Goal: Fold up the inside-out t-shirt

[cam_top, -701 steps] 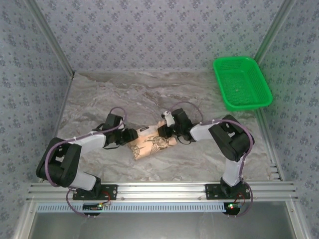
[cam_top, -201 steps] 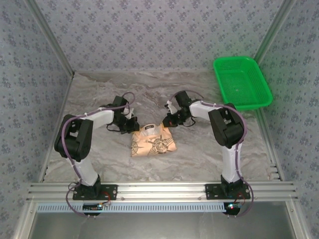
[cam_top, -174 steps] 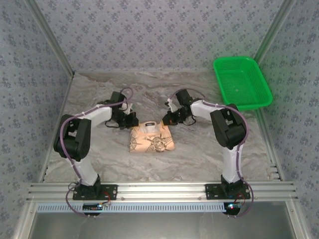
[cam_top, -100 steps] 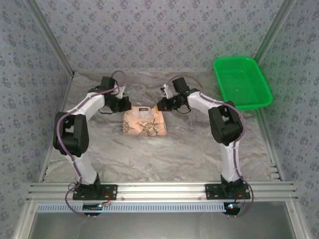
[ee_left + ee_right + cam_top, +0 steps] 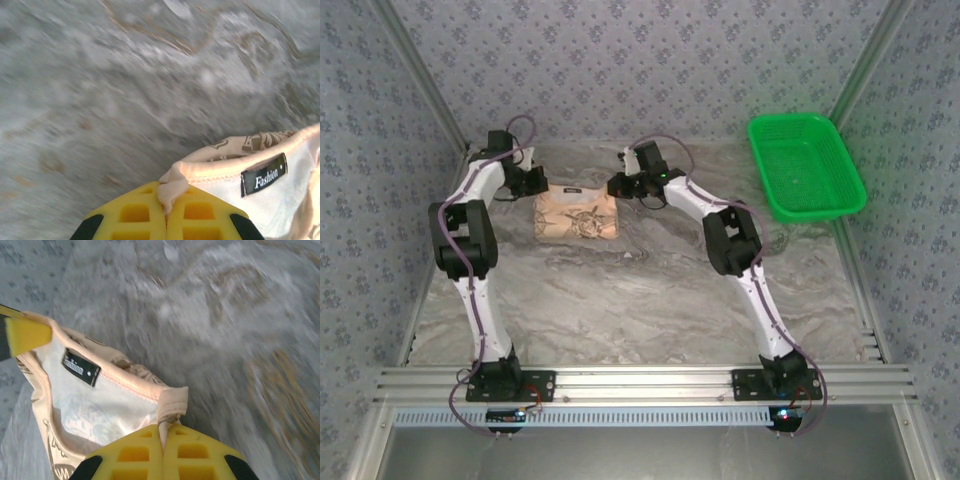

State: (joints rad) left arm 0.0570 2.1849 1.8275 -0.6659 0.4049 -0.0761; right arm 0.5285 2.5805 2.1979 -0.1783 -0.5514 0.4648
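While both arms reach to the far end of the table (image 5: 650, 290) in the top view, the inside-out t-shirt (image 5: 577, 215) sits there as a small folded bundle, left of centre and near the back wall. The left gripper (image 5: 538, 183) is at its far left corner and the right gripper (image 5: 617, 187) at its far right corner. A green basket (image 5: 760, 125) is at far right, well apart from the shirt.

Left wrist: the left gripper (image 5: 165, 210) has its yellow pads clenched on a pinch of the t-shirt (image 5: 225, 160) neckline. A black "Fashion" label (image 5: 265, 175) is just inside the collar. The table (image 5: 125, 75) is blurred.

Right wrist: the right gripper (image 5: 162, 440) is clamped on the t-shirt (image 5: 100, 400) collar band. The neck opening is stretched toward the other arm's yellow pad (image 5: 25, 335), and the label (image 5: 80, 367) shows on the pale lining. The table (image 5: 225, 315) is blurred.
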